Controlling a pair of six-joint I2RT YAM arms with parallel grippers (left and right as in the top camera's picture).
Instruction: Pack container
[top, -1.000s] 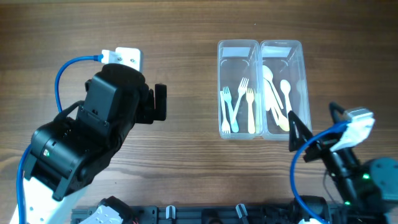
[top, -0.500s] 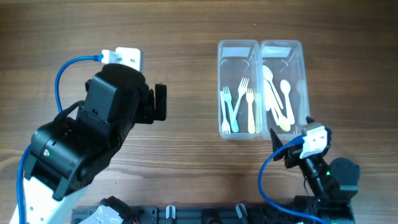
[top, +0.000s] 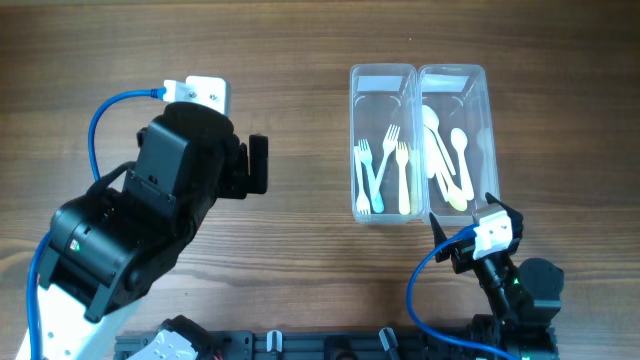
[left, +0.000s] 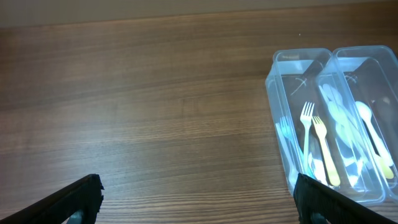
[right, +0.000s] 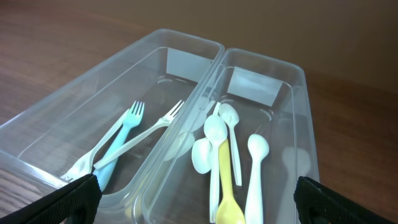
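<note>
Over the left side of the worktop (top: 300, 50), the left end effector (top: 256, 163) hangs spread and empty. Toward the right rear, two touching clear bins (top: 383, 72) hold forks (top: 385, 170) and spoons (top: 447, 165). The right end effector (top: 461, 212), spread and empty at their near end, has no loose cutlery in sight, so packing looks finished; backing clear seems next.

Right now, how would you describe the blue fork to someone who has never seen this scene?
On the wooden table, find the clear fork container beside the spoon container. Inside, the blue fork crosses a white fork; it is the only blue utensil there.
</note>
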